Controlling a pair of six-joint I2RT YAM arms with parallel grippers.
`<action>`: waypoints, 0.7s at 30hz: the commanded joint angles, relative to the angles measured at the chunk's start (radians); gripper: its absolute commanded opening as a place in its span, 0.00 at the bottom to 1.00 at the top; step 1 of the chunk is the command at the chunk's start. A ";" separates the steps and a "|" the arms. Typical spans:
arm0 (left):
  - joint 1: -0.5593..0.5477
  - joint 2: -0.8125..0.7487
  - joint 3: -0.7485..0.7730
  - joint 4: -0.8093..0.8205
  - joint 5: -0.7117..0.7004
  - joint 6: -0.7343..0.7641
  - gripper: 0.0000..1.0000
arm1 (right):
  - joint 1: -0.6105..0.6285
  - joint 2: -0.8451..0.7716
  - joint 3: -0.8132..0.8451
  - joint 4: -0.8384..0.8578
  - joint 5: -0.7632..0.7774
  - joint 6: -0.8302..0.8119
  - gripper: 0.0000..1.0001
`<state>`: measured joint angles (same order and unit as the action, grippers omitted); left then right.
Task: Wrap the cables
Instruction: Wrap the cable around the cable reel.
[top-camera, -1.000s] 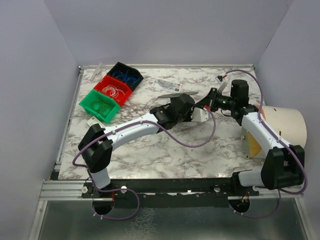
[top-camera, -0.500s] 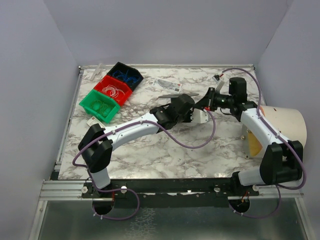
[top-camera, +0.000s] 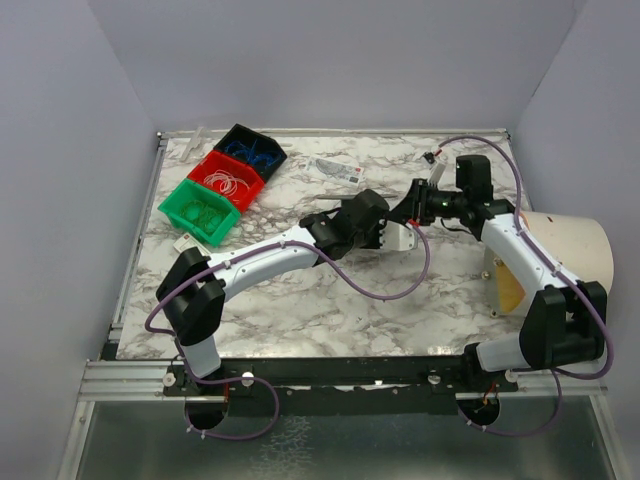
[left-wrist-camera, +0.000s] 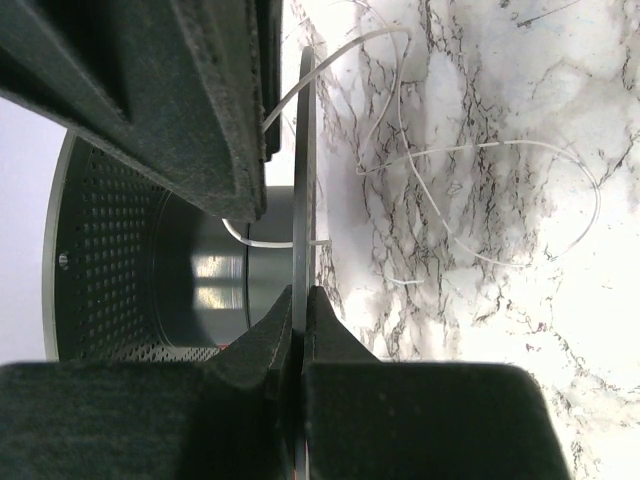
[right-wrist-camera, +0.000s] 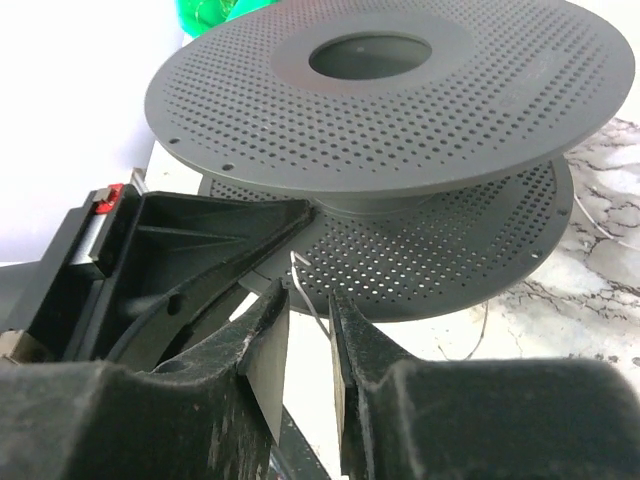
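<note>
Left gripper (left-wrist-camera: 300, 320) is clamped on the rim of one spool (right-wrist-camera: 420, 110) flange. Right gripper (right-wrist-camera: 310, 330) hangs just beside that flange, fingers slightly parted, with the thin white cable (right-wrist-camera: 303, 280) running between them. Beyond, loose cable loops lie on the marble table (left-wrist-camera: 560, 380).

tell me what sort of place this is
Probably a robot lab cell: a marble-patterned table boxed in by grey panels, three coloured parts bins, and two arms bolted at its near edge.
</note>
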<state>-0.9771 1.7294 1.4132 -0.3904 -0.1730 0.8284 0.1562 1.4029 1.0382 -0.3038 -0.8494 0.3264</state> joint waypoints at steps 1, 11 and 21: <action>0.002 -0.031 0.043 0.025 0.012 0.022 0.00 | 0.005 0.013 0.049 -0.069 0.005 -0.068 0.28; 0.002 -0.027 0.057 0.014 0.025 0.017 0.00 | 0.005 0.012 0.070 -0.067 0.005 -0.061 0.36; 0.000 -0.025 0.064 0.007 0.036 0.009 0.00 | 0.009 0.038 0.075 0.009 0.002 0.013 0.43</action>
<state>-0.9771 1.7294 1.4330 -0.4068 -0.1478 0.8303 0.1581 1.4239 1.0935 -0.3340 -0.8501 0.3058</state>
